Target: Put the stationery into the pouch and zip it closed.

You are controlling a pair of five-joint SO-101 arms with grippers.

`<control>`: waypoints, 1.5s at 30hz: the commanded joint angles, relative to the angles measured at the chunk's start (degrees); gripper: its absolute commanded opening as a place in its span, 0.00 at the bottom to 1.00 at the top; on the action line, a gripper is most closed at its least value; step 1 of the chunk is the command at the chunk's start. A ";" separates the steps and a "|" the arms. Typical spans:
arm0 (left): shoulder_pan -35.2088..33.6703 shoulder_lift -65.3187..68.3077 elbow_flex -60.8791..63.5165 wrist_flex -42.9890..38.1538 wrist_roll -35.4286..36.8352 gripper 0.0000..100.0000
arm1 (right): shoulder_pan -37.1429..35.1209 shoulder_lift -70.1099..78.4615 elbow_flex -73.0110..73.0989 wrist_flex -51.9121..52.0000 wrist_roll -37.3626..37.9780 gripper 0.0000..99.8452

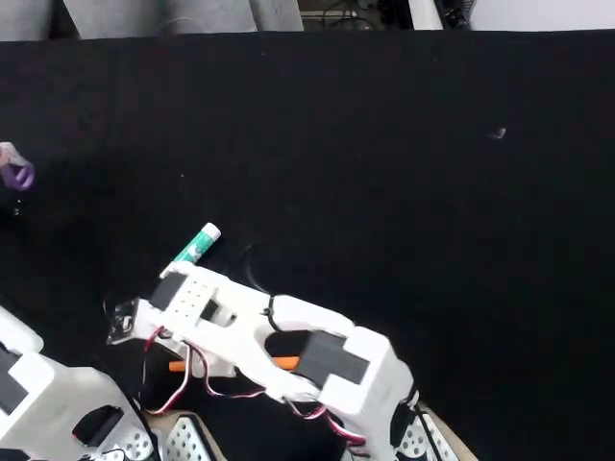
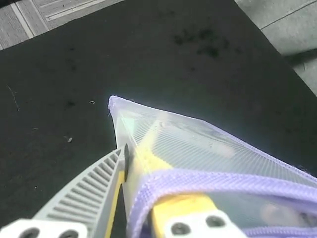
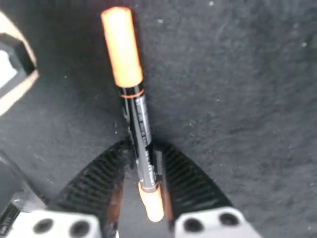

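- Closest in, my right claw [image 3: 142, 152] is closed on the orange marker [image 3: 134, 111]. Its dark ribbed fingers [image 3: 94, 183] pinch the black barrel near the orange tail end. The orange cap points away from me over the black table [image 3: 237, 99]. I cannot tell whether the marker is lifted or resting on the surface.
- My left claw [image 2: 126, 158] is clamped on the mesh pouch [image 2: 198, 144]. A grey ribbed finger [image 2: 94, 188] presses one wall from outside. A yellow finger [image 2: 173, 210] sits inside and shows through the mesh. The purple-edged mouth wraps over that yellow finger, and the pouch's far corner points out over the table. Grey floor [image 2: 277, 25] shows past the table's edge.
- From the high view, my right arm [image 1: 288, 346] lies low across the marker and hides its middle. Only orange bits show under it, one on each side.
- My left arm [image 1: 48, 394] sits at the near left corner.
- Just beyond my right arm's wrist, a green-and-white glue stick [image 1: 197, 246] lies tilted on the table, white cap pointing away.
- Farther off, at the left edge of the high view, is a small purple object [image 1: 16, 175], well apart from the glue stick. It is part of the mesh pouch in my left claw.
- Farthest, the black table runs to its back edge, with a pale speck [image 1: 497, 133] toward the right.
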 commanded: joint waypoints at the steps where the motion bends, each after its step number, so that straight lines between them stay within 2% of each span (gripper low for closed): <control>1: -0.57 -1.85 -0.40 -1.93 -0.53 0.03 | -0.53 1.19 -3.03 0.53 -2.90 0.01; 13: -0.13 -1.85 -0.40 -1.85 -0.53 0.03 | -0.44 -0.84 -3.38 0.09 -5.19 0.01; 19: -0.13 -1.85 -0.40 -1.93 -0.53 0.03 | -0.18 -7.25 -3.38 1.14 -5.27 0.01; 23: -0.04 -1.85 -0.40 -1.85 -0.53 0.03 | 3.25 -13.49 -4.70 5.19 -5.27 0.01; 26: 0.31 -1.85 -0.40 -1.76 -0.53 0.03 | 9.32 -17.89 -6.55 7.30 -5.27 0.01; 33: 7.16 -1.85 -0.66 0.79 -0.53 0.03 | 27.43 -23.25 -17.10 9.14 -5.27 0.01; 36: 12.09 -2.37 -0.92 3.08 -0.26 0.03 | 32.79 -25.19 -22.73 9.14 -5.27 0.01; 40: 19.82 -2.46 -0.92 5.98 -0.09 0.03 | 36.40 -28.26 -29.41 9.14 -5.27 0.01; 45: 29.93 -2.37 -0.92 8.09 1.49 0.03 | 36.92 -32.31 -36.00 8.53 -6.77 0.01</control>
